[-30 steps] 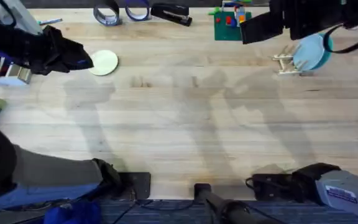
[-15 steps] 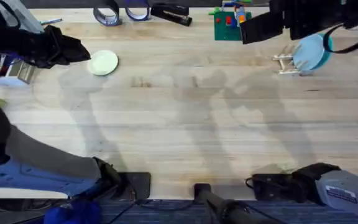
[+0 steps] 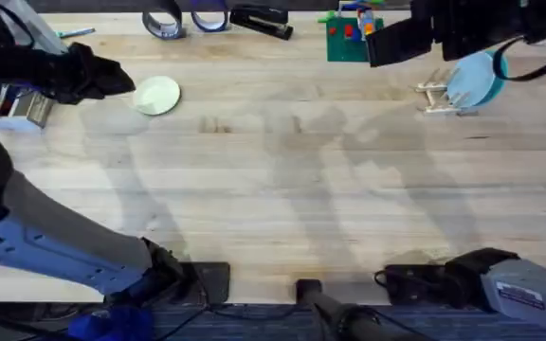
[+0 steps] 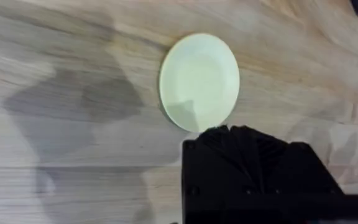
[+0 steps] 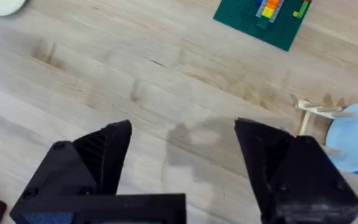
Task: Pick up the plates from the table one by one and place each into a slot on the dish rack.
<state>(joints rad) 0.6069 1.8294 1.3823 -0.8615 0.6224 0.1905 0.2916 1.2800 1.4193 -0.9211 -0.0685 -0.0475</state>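
From above, the light blue plate (image 3: 475, 79) already stands in the wooden dish rack (image 3: 436, 97) near the far right corner of the surface (image 3: 282, 180). The cream-yellow plate (image 3: 157, 95) lies flat near the far left corner, not yet picked up. So I think the second plate is the step in hand. The left tool (image 3: 121, 76) hangs just beside that plate, on its left; from up here I cannot tell how its fingers stand. The right arm hangs dark over the far right edge, near the rack. Two tape rolls (image 3: 186, 19) and a black stapler (image 3: 260, 21) lie along the far edge. A green brick baseplate (image 3: 346, 40) with small bricks sits there too. A few small boxes (image 3: 12, 106) sit at the left edge. The surface is pale wood planks with soft shadows.

In the left wrist view, the cream-yellow plate (image 4: 199, 82) lies flat just past the tool's black body. This tool is pressed together. Next it likely has to come down over the plate's rim and pinch it, which is tricky with a thin flat plate.

In the right wrist view, the right tool (image 5: 182, 158) is spread wide and holds nothing. The blue plate (image 5: 355, 138) stands in the rack (image 5: 316, 112) off to one side, with the green baseplate (image 5: 263, 18) farther away.
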